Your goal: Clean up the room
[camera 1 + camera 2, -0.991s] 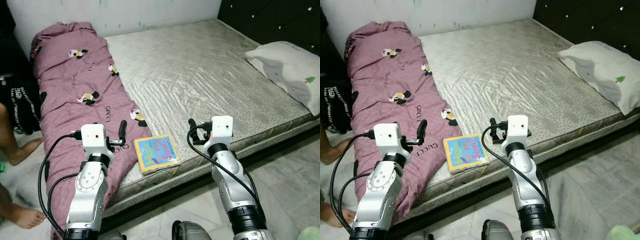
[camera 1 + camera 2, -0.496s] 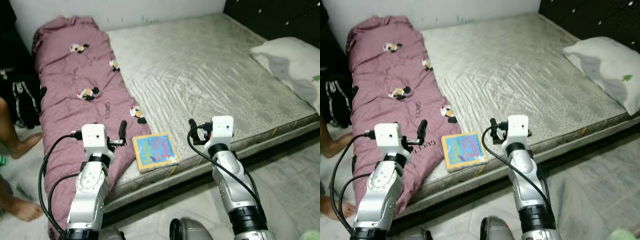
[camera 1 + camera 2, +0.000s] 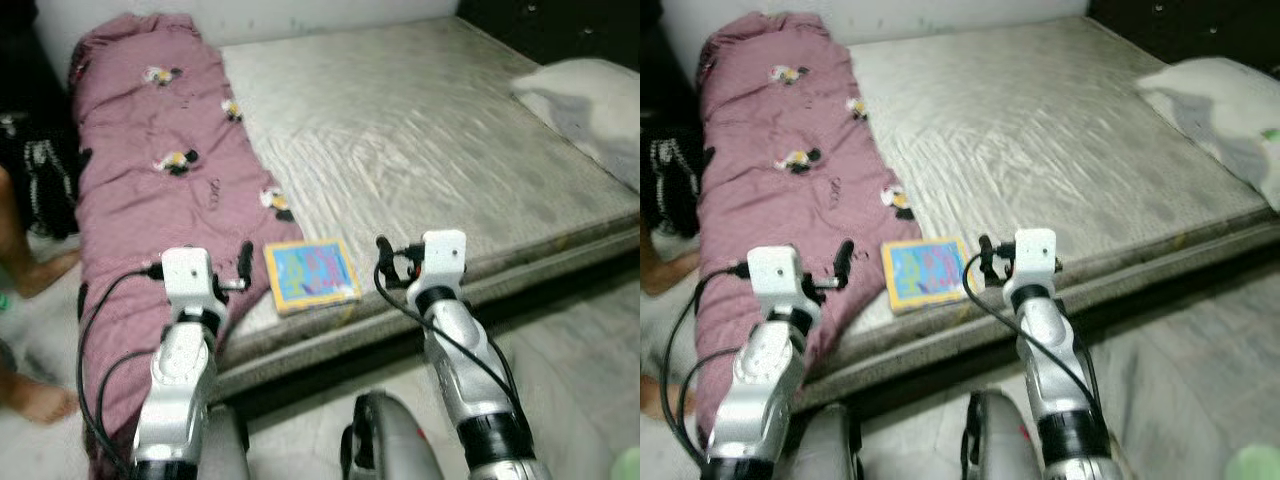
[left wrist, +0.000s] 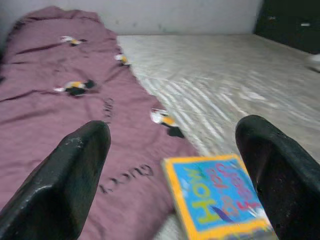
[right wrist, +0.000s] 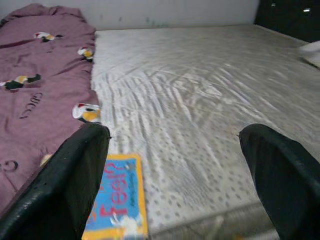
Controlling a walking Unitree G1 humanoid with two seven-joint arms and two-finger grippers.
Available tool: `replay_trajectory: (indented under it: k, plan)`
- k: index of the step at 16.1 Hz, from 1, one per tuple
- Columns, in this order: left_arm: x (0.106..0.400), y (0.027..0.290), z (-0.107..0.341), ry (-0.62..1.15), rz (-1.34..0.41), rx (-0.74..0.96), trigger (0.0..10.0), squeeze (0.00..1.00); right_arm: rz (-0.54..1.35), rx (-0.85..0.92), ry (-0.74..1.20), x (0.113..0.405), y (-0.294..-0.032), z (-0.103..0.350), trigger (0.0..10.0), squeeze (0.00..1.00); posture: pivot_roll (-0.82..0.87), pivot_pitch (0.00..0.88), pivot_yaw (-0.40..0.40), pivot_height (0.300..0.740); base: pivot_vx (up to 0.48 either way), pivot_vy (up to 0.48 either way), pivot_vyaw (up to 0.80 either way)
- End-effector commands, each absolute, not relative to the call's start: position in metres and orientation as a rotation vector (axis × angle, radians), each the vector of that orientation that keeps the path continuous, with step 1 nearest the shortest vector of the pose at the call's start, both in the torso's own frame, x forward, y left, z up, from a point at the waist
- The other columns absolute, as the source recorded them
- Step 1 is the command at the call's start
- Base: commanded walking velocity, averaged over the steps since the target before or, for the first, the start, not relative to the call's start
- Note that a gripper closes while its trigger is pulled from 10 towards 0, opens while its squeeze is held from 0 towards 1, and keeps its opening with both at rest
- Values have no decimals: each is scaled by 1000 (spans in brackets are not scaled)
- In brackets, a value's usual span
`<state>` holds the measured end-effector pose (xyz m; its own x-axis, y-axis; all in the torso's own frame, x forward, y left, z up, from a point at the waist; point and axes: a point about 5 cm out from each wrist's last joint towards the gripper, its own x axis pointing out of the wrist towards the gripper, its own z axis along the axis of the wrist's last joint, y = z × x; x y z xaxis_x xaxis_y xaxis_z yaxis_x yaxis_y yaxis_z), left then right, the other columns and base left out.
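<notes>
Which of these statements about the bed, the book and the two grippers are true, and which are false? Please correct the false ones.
1. The book lies near the front edge of the mattress. True.
2. The left gripper is shut on the book. False: its fingers are wide apart and hold nothing; the book lies on the mattress ahead of them.
3. The purple blanket lies along the robot's left side of the bed. True.
4. The pillow rests on top of the purple blanket. False: it lies at the far right of the mattress, apart from the blanket.
5. The right gripper is open. True.
</notes>
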<state>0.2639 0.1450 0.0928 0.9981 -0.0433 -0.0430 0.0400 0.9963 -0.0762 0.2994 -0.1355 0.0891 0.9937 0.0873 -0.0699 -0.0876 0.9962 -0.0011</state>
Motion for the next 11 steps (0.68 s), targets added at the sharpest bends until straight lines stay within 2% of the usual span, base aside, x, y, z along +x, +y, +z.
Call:
replay_trajectory:
  k: [1, 10, 11]
  plan:
    - [264, 143, 96, 31, -46, -71, 10000, 0, 83, -5, 65, 299, -137, 90, 10000, 0, -38, 53, 1, 627, 0, 0, 0]
    - [265, 144, 96, 32, -43, -78, 10000, 0, 127, -28, 43, 299, -132, 93, 10000, 0, -36, 49, -2, 627, 0, 0, 0]
    - [265, 144, 96, 28, -51, -80, 10000, 0, 133, -35, 39, 300, -132, 94, 10000, 0, -36, 47, -5, 627, 0, 0, 800]
